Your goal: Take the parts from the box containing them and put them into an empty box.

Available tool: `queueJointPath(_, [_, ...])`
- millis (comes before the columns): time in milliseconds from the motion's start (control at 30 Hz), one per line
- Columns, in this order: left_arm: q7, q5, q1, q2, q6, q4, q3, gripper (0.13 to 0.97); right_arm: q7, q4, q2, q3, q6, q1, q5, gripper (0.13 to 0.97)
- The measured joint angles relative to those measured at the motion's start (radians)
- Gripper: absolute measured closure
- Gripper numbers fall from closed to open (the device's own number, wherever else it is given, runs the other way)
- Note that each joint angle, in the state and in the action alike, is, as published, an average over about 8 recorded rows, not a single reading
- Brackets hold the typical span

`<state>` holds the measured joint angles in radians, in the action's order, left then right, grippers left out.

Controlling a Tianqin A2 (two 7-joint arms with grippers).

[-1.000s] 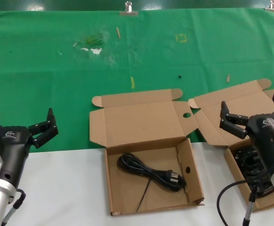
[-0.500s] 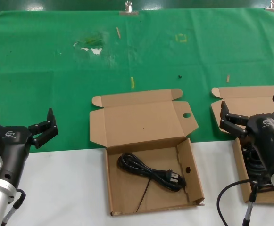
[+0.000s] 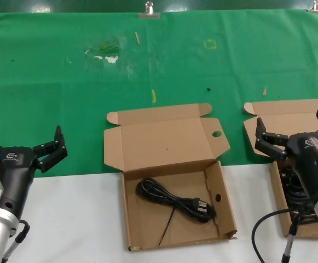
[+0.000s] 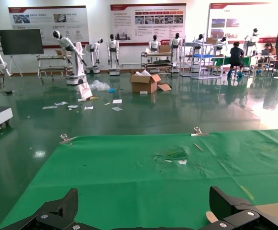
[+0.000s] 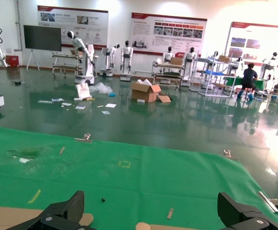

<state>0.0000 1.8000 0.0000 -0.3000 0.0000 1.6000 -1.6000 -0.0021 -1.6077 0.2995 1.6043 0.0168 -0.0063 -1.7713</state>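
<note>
Right gripper: fingers apart, hovering above cord box, pointing forward. Left gripper: apart, parked.

Before you, centre, the holed box holds one power cord. The second box lies right, cords apparently inside, under the right gripper.

Left gripper raised at the left edge of the head view, fingers spread wide, holding nothing. Right gripper raised at the right edge, fingers likewise spread wide apart, empty. Both wrists angled up and forward.
</note>
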Motion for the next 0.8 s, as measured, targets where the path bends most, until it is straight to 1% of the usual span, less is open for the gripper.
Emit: queueJointPath(800, [0.0,0.0,0.0,0.0,0.0,0.0,0.0,0.132,0.0,0.0,0.0,0.0,0.0,0.0,0.0,0.129])
